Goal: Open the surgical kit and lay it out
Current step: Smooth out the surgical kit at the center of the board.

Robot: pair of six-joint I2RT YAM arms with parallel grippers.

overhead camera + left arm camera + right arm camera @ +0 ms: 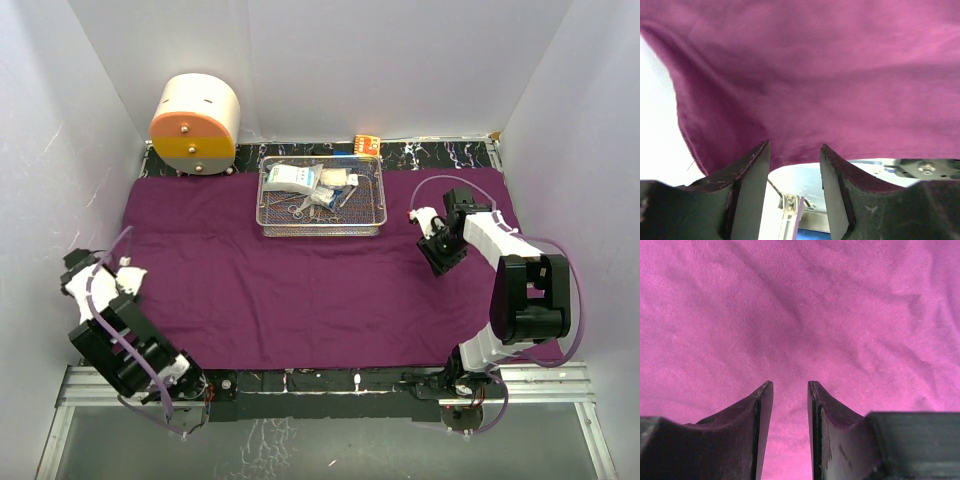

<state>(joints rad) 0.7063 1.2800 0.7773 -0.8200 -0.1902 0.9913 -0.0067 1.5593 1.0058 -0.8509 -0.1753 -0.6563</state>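
Tray (320, 228) on purple cloth (300, 300) holds packets (293, 178), forceps (298, 209).

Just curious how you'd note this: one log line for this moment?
purple cloth: spread out | wire tray: on cloth, instruments inside | left gripper: open, at cloth edge | right gripper: open, above cloth

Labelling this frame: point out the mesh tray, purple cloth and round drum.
mesh tray (320, 233), top view, front rim.
purple cloth (300, 300), top view, bare middle.
round drum (205, 100), top view, cream upper side.
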